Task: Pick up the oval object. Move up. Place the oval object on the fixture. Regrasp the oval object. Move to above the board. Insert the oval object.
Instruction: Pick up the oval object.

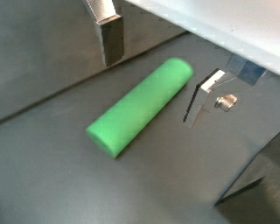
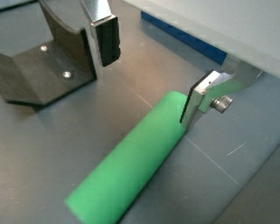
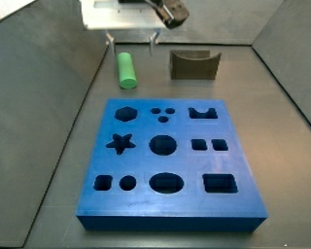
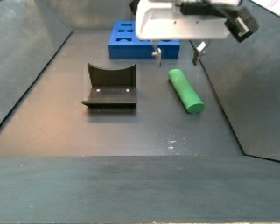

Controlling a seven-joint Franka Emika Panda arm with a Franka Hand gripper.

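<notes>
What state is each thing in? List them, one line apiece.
gripper: open, above one end of the oval object, not gripping.
oval object: lying flat on the floor, not held.
fixture: upright, notch empty.
board: flat on the floor, all holes empty.

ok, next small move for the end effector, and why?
Probably straight down. The end effector is open above one end of the oval object, which lies flat on the floor, not yet between the fingers. Lowering should bracket it for closing.
</notes>
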